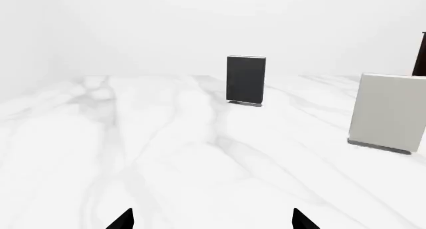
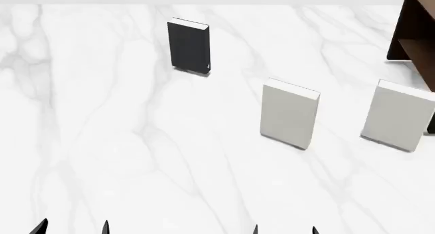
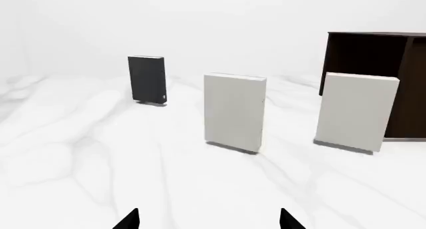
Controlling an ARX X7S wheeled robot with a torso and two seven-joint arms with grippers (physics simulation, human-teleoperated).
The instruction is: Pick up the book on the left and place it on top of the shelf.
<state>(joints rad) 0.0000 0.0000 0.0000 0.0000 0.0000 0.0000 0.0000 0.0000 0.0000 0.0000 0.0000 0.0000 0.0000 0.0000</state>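
Observation:
The black book stands upright on the white marble table at the far left; it also shows in the left wrist view and the right wrist view. The dark brown shelf stands at the far right, partly cut off, and shows in the right wrist view. My left gripper is open and empty at the near edge, far from the book; its tips show in the left wrist view. My right gripper is open and empty; its tips show in the right wrist view.
Two larger light-grey books stand upright between me and the shelf: one in the middle, one at the right just in front of the shelf. The marble table stretches wide on the near left.

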